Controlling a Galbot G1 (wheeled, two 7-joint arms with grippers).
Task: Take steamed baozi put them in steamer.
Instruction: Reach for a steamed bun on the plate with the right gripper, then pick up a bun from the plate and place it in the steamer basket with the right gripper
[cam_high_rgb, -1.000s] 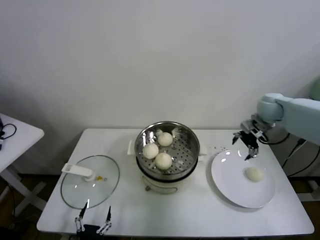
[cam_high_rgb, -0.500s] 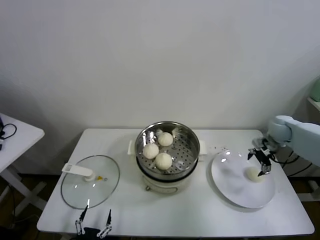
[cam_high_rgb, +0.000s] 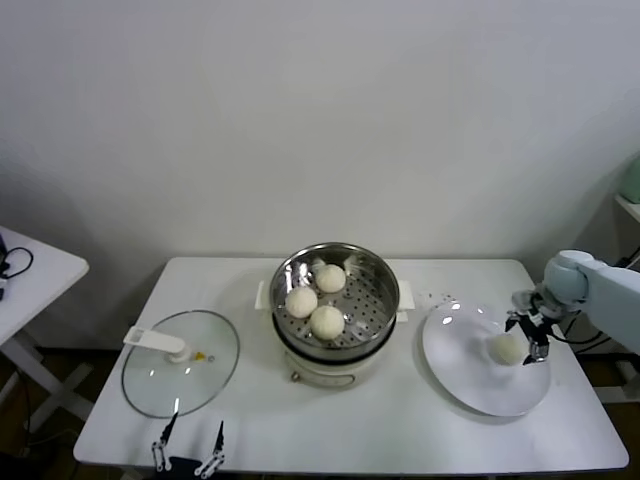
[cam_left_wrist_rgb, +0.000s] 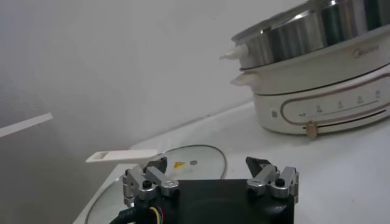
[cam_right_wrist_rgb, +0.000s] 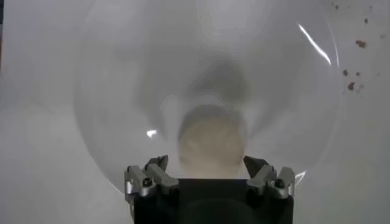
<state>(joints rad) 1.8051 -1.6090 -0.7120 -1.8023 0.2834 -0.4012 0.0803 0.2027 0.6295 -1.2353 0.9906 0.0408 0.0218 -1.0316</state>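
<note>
Three off-white baozi (cam_high_rgb: 327, 321) lie in the steel steamer (cam_high_rgb: 382, 278) on its cream base at the table's middle. A fourth baozi (cam_high_rgb: 505, 349) sits on the white plate (cam_high_rgb: 460, 365) at the right; it also shows in the right wrist view (cam_right_wrist_rgb: 211, 140). My right gripper (cam_high_rgb: 530, 334) is open, low over the plate, its fingers on either side of this baozi (cam_right_wrist_rgb: 207, 165) without closing on it. My left gripper (cam_high_rgb: 187, 445) is open and parked at the table's front left, near the glass lid (cam_left_wrist_rgb: 183, 159).
A round glass lid (cam_high_rgb: 180, 362) with a white handle lies on the table's left. The steamer's base (cam_left_wrist_rgb: 323, 97) shows in the left wrist view. A small white side table (cam_high_rgb: 30, 270) stands at far left. Crumbs (cam_right_wrist_rgb: 353, 61) lie beyond the plate.
My right gripper has moved right and down from above the plate's far edge to the baozi on the plate, and now straddles it. The left arm has not moved.
</note>
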